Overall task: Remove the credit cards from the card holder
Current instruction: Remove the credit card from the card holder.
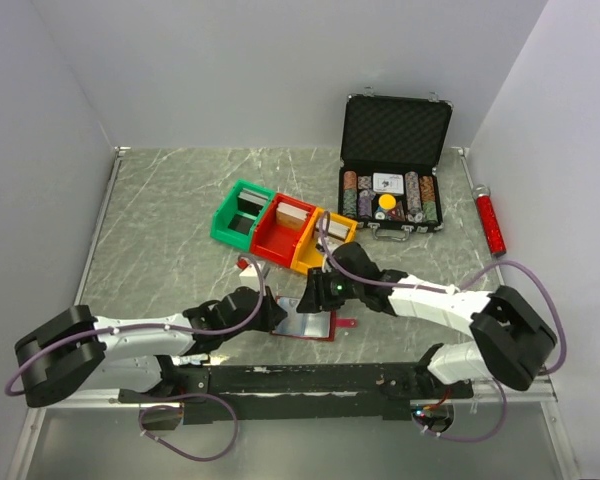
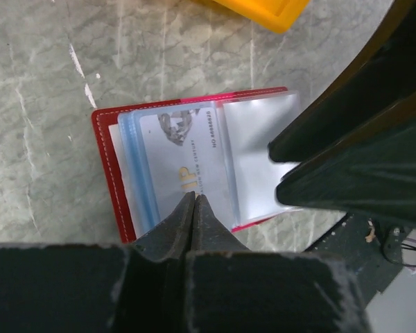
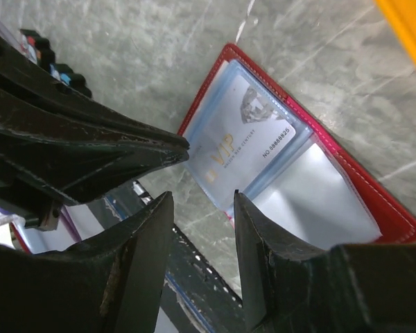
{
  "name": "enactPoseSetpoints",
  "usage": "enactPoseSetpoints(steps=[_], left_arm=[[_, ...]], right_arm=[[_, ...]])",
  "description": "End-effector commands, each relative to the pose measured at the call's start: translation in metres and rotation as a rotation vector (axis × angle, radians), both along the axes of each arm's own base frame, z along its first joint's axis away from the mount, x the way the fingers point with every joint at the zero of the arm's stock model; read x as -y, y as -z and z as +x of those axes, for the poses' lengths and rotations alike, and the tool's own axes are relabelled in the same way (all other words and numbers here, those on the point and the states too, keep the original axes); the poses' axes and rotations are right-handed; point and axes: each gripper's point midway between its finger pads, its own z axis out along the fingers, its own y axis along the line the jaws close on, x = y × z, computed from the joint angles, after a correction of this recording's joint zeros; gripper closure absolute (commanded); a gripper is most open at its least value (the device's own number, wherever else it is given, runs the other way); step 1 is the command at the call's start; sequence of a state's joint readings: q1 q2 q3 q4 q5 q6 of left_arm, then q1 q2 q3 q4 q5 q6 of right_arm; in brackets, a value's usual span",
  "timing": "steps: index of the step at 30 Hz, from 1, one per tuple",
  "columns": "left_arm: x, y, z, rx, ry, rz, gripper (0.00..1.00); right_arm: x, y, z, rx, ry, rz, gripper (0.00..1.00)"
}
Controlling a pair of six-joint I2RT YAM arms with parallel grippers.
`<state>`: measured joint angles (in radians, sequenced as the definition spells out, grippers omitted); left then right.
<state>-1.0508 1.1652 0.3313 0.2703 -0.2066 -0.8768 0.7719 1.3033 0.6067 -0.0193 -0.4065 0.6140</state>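
left gripper clenched at edge of vip credit card in open card holder; right gripper released above it.

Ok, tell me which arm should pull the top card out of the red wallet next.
Left, probably. The left gripper is shut with its tips at the edge of the top credit card in the open card holder. The right gripper stands open over the holder's edge, gripping nothing.
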Motion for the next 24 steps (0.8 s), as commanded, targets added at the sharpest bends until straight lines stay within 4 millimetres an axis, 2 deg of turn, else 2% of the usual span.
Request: enactPoseSetpoints(steps=[1,12,17,24], left_arm=[[0.014,-0.015,0.011,0.032,-0.001,-0.052,0.99],[0.000,0.017,0.011,-0.011,-0.042,0.022,1.00],[-0.003,0.033,0.009,-0.042,-0.052,0.056,0.99],[-0.012,0.043,0.008,-0.057,-0.071,0.092,0.99]], right_arm=[[-0.014,0.005,-0.004,-0.011,-0.022,0.048,0.52],[-0.011,0.034,-0.004,-0.050,0.001,-0.009,0.53],[-0.012,0.040,-0.001,-0.057,0.011,-0.024,0.53],[-0.007,0.045,-0.001,-0.065,0.033,-0.050,0.54]])
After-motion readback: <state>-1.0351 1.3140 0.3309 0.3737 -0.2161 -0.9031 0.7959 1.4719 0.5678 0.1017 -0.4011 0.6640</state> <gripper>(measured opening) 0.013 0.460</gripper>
